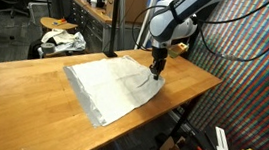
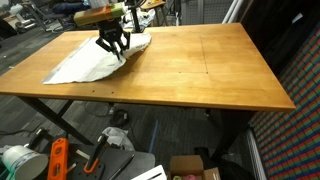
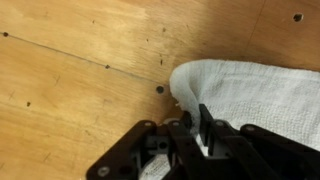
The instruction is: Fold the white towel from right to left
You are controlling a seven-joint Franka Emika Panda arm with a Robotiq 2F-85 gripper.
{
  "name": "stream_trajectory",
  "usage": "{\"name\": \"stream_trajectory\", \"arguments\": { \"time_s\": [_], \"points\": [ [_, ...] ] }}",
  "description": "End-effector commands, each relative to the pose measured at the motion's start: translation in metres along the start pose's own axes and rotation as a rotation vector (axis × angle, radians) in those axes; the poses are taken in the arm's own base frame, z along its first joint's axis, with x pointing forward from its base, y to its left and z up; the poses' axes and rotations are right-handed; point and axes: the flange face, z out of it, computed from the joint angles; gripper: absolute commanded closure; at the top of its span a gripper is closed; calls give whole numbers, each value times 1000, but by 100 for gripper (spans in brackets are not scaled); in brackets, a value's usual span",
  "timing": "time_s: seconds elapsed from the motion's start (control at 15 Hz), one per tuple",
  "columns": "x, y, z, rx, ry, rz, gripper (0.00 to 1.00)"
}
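One corner of the white towel (image 1: 108, 87) is held by the gripper (image 1: 157, 75) (jaws clenched on it); the rest is spread flat beyond.

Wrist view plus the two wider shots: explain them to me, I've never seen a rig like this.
A robot arm works at a wooden table. Two pictures come from cameras standing in the room, at different spots; the close one comes from a camera on the arm's wrist, looking down past its jaws. A white towel lies spread on the table. The jaws are down at the towel's edge; they stand close together, and they pinch the cloth.
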Motion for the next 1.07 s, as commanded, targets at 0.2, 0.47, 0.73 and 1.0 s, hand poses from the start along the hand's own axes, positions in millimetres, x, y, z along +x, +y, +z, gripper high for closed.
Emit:
{"name": "stream_trajectory", "arguments": {
  "time_s": [0.2,0.47,0.73,1.0],
  "points": [
    [-5,-78,-40,-106,49,-58,98],
    [-8,-135,-43,-172,79,-115,98],
    [-16,-185,-44,-223,138,-153,98],
    [-22,-224,-44,-272,207,-170,98]
  ]
}}
